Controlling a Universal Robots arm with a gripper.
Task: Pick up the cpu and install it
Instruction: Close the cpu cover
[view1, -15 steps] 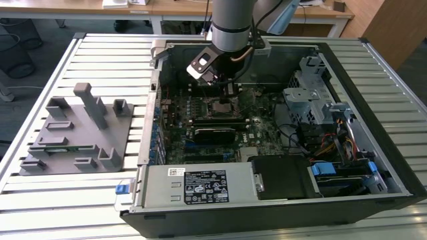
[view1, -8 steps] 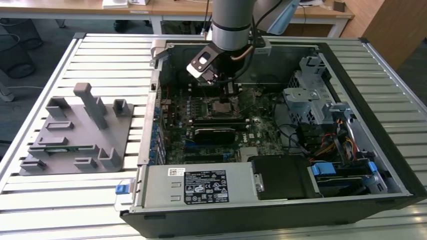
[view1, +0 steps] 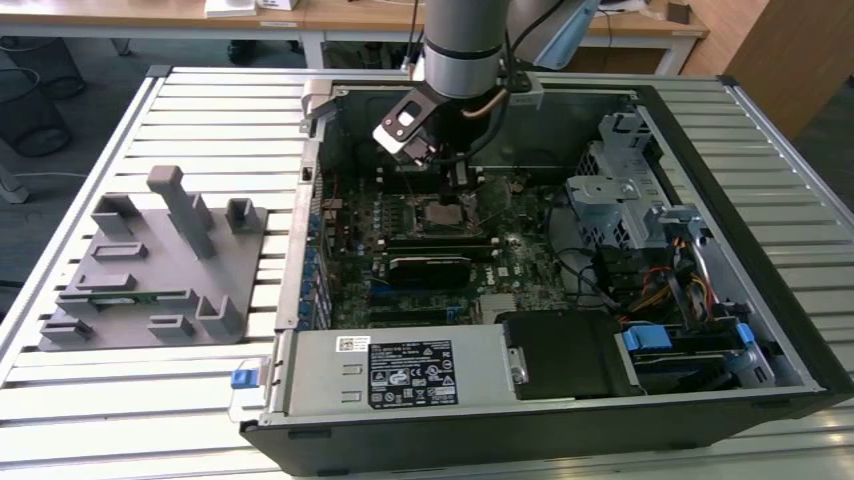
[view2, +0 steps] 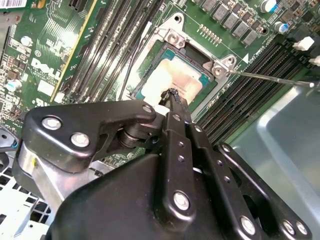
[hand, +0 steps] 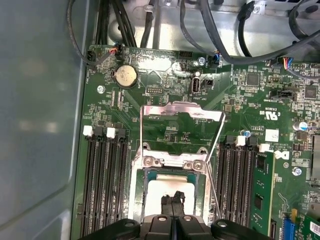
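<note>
So my claw (hand: 172, 198) was pinched together with nothing in it, tips right down at the cpu (hand: 156, 187), which sat flat in the motherboard (hand: 165, 80) socket (hand: 172, 161), load plate (hand: 182, 110) flipped up.

Case (view1: 534, 440): open on my slatted table (view1: 200, 110).
Grey fixture (view1: 147, 265): nine o'clock of case, exterior view.
Power supply (view1: 400, 370): six o'clock inside case.
Coin battery (hand: 125, 76): on green motherboard (hand: 250, 100).

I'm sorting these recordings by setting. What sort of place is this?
Probably a robotics lab or test workshop for computer assembly. A robot arm reaches into an open computer case, which lies on a slatted metal table, and there are desks behind.
</note>
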